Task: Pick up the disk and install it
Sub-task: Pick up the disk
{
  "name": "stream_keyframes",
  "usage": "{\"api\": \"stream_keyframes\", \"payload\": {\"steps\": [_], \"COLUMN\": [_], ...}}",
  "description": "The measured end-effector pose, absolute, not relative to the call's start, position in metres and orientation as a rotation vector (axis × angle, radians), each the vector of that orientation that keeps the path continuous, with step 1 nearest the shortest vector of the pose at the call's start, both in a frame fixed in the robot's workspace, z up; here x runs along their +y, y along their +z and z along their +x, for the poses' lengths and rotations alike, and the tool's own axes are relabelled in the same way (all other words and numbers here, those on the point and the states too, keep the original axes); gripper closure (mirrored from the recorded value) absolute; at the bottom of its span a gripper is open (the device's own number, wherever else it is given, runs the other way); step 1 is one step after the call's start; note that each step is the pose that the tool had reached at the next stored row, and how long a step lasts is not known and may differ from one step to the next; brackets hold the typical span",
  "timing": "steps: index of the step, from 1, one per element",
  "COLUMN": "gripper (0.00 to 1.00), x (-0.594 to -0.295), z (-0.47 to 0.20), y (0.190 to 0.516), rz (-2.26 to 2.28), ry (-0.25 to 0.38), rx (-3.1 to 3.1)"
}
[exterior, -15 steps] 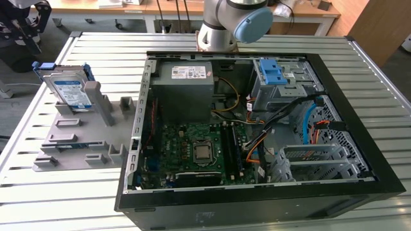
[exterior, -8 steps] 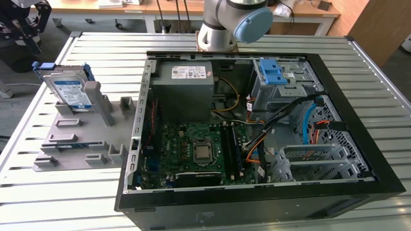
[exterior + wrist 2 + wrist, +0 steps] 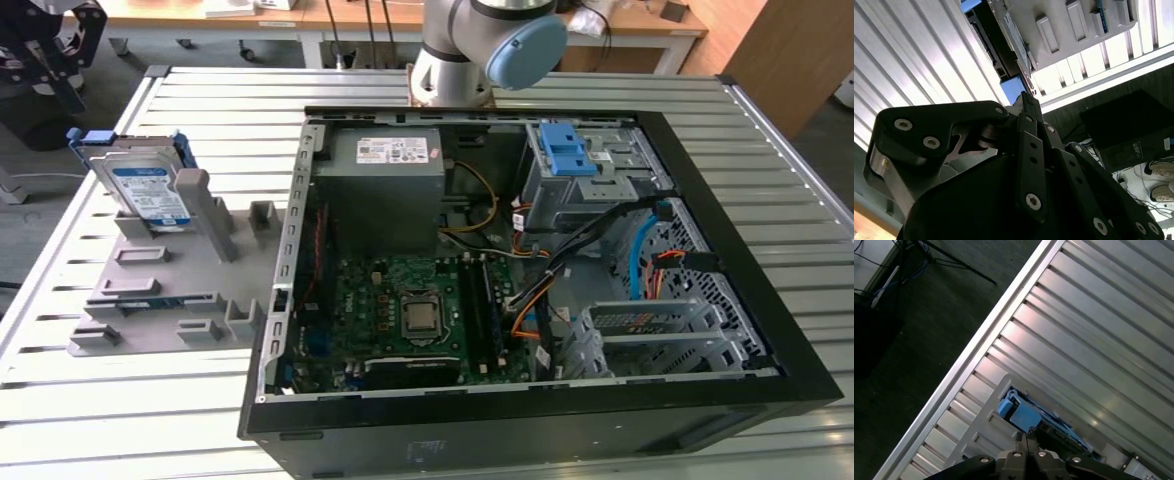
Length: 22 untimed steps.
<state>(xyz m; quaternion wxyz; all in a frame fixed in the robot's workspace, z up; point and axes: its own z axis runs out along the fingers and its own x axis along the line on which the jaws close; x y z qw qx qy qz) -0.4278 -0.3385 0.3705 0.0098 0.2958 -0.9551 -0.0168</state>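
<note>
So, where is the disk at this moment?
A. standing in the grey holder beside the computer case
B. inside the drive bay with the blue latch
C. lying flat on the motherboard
A: the disk stands on edge in the grey holder at the exterior view's left, outside the computer case.

Just ahead of the hand (image 3: 1024, 439), the disk (image 3: 1024, 416) in its rack (image 3: 988, 415) blocks passage; counter (image 3: 1104, 330) beyond lies open.

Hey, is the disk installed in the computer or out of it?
Out. The disk stands on edge in the grey holder, on the table beside the open computer case.
</note>
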Motion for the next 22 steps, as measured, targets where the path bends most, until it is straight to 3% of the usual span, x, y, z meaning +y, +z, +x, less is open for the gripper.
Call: {"api": "stream_keyframes", "payload": {"steps": [22], "gripper": [0.89], "x": [-0.3386], "z": [-0.4279], "y": [0.3698], "rz": [1.165], "ry": [-0.039], "rx": [-2.918]}}
